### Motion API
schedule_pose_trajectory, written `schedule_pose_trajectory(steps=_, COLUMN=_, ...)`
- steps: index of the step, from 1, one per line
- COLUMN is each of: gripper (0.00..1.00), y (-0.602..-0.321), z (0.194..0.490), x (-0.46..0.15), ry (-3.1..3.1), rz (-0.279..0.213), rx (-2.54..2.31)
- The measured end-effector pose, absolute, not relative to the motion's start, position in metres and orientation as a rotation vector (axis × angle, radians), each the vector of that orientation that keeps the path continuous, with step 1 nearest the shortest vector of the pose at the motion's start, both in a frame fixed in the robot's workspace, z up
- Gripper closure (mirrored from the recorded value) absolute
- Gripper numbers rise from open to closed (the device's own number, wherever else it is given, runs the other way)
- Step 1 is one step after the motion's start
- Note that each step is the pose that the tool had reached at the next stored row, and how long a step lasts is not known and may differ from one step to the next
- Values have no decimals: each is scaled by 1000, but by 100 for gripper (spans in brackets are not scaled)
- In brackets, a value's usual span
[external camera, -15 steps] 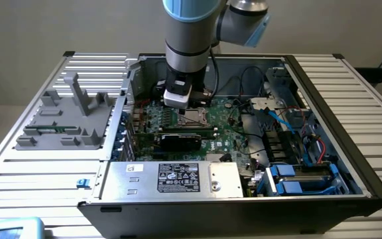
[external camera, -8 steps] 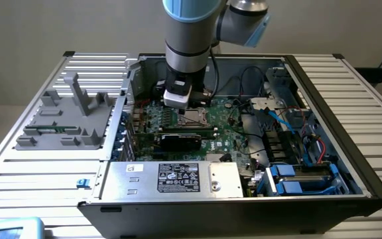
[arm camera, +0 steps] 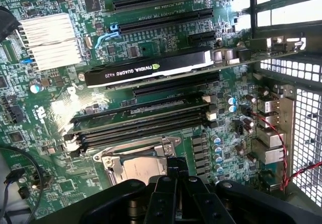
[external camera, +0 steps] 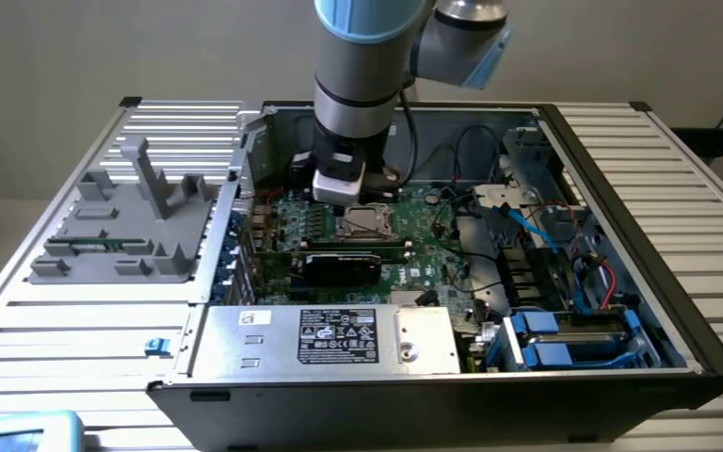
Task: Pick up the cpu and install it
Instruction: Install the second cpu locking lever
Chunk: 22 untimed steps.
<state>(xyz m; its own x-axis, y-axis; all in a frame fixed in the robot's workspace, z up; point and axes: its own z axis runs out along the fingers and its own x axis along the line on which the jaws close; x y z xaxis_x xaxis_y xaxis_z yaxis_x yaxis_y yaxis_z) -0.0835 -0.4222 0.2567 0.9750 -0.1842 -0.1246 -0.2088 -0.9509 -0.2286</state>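
My gripper point(external camera: 336, 191) hangs inside the open computer case, low over the green motherboard point(external camera: 418, 259). It sits just beside the silver socket frame point(external camera: 364, 222) with its shiny centre. In the wrist view the black fingers point(arm camera: 168, 189) meet at the gripper point(arm camera: 176, 164), shut, with nothing showing between the tips. They cover one edge of the socket point(arm camera: 135, 167), whose metal retaining frame and pale centre lie directly beneath. The cpu is in the socket.
A black graphics card point(external camera: 343, 266) point(arm camera: 151, 69) and long memory slots point(arm camera: 141, 121) lie next to the socket, with a finned heatsink point(arm camera: 49, 40) farther off. A grey tray point(external camera: 123, 226) holding a green memory stick point(external camera: 86, 247) sits at the exterior view's left. Cables and blue drive bays point(external camera: 563, 330) crowd the case's right side.
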Motion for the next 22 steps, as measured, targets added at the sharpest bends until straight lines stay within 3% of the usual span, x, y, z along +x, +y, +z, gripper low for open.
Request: schedule_pose_trajectory(steps=22, gripper=89, y=-423, z=236, x=-80, ry=231, rz=209, rx=-2844)
